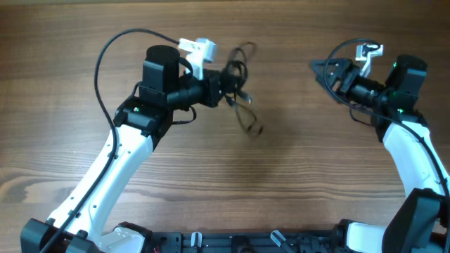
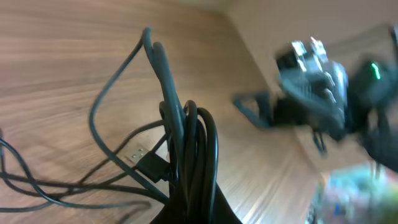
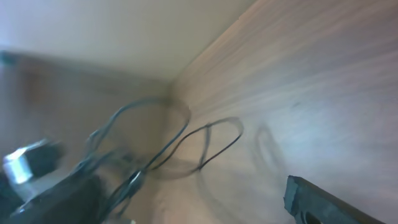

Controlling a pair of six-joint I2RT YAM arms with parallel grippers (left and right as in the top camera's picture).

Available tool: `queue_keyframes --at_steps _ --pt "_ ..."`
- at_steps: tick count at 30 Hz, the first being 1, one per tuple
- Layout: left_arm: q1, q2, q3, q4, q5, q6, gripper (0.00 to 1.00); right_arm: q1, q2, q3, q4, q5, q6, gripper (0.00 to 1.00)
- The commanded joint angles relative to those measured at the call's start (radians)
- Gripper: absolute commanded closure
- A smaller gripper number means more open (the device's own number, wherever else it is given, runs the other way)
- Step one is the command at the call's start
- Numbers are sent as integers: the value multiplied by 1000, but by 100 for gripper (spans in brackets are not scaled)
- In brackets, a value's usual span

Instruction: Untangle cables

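The cables (image 1: 242,70) are a clump of thin black cords held above the wooden table (image 1: 295,169), with loose loops trailing down to a small plug end (image 1: 257,129). My left gripper (image 1: 228,83) is shut on the clump. In the left wrist view several cord strands (image 2: 186,149) stand bunched between the jaws, and a plug (image 2: 151,163) hangs beside them. My right gripper (image 1: 320,68) is open and empty, off to the right of the cables and apart from them. Its wrist view shows one fingertip (image 3: 306,196) and the blurred cable loops (image 3: 205,140) ahead.
The thicker black wire of the left arm (image 1: 105,56) arcs over the table's back left. The right arm (image 2: 314,81) shows blurred in the left wrist view. A wall (image 3: 93,31) rises at the table's far edge.
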Motion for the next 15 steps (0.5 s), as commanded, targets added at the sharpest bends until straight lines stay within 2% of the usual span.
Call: queue_keyframes --at_steps 1,3,5,7,11,15 --pt "4 -24 9 71 -51 -374 96 47 -17 2 -27 -114 71 10" --pt "7 -24 9 95 -28 -369 96 80 -17 2 -31 -102 52 10" --pt "8 -24 9 103 -28 -450 96 114 -17 2 -31 -72 -24 10" --pt "12 -24 9 105 -49 -661 96 143 -17 2 -47 -68 -109 9" --pt "15 -24 9 109 -168 -1080 96 155 -17 2 -64 -108 -158 5" --pt "15 -24 9 105 -241 -1337 96 159 -17 2 -66 -265 -290 6"
